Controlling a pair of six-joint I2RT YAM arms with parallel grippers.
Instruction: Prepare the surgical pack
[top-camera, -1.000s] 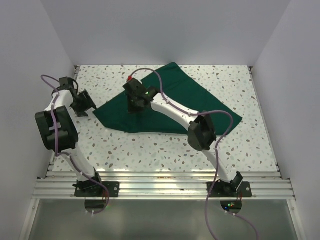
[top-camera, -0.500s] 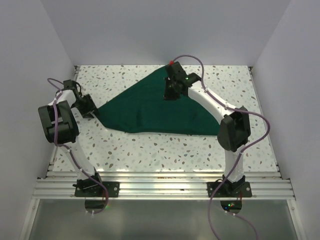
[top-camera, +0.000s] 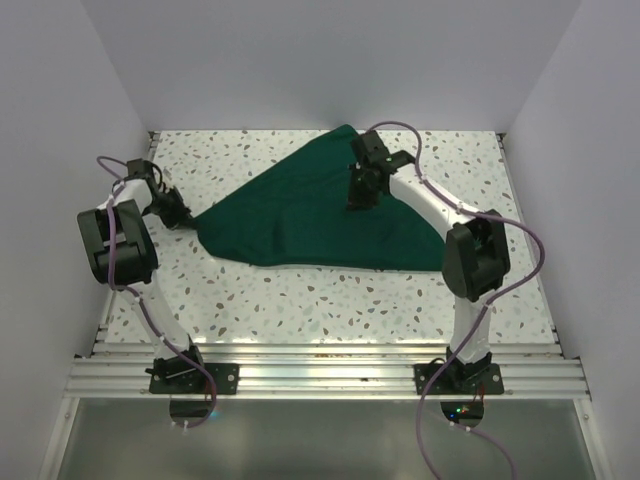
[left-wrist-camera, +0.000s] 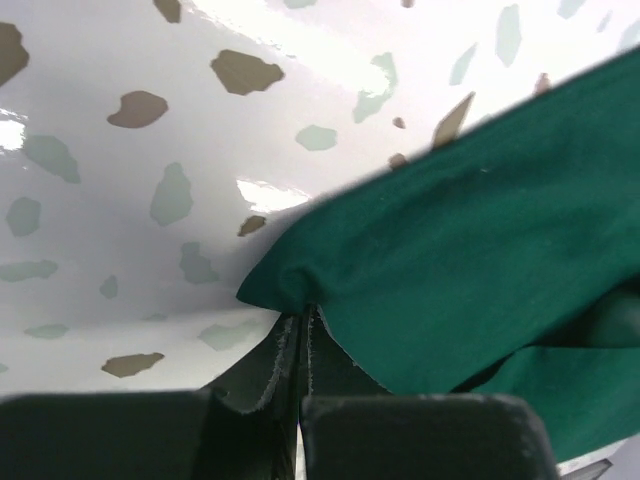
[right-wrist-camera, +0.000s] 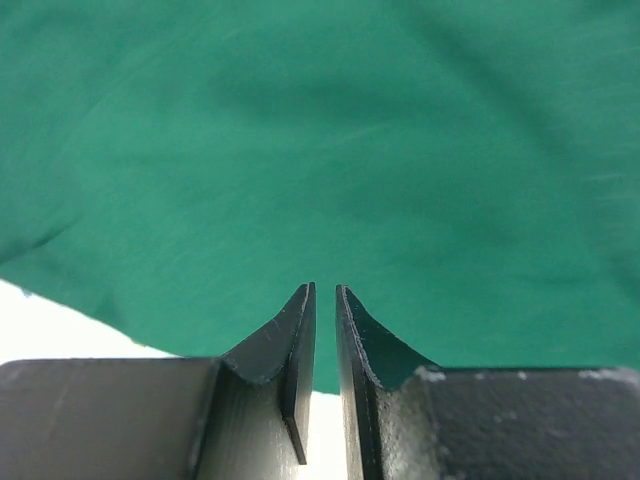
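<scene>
Fabric is what I am handling: the surgical pack (top-camera: 290, 225), a dark green matte drape, lies flat on the speckled table (top-camera: 300, 300) in a rough triangle. It looks light and limp, with no stiffness of its own. I judge that whatever I lift will sag and trail behind my fingers, and that a fold will stay only where I lay it down. The surface looks matte rather than slick, so a pinch on an edge should hold without much squeeze.

My left gripper (left-wrist-camera: 302, 340) is clamped on the pointed corner of the drape. The cloth bunches into a small pleat right at my fingertips and spreads away ahead of them. That corner is a good hold, because two edges meet there and a pull from it should draw the sheet taut.

My right gripper (right-wrist-camera: 325, 292) hangs over the body of the drape, fingers pressed almost together with only a slit between them and nothing caught in it. Cloth fills the view ahead of the tips, but they do not touch it. For a second hold I would go to an edge or corner, not the smooth middle, where there is nothing to nip.
</scene>
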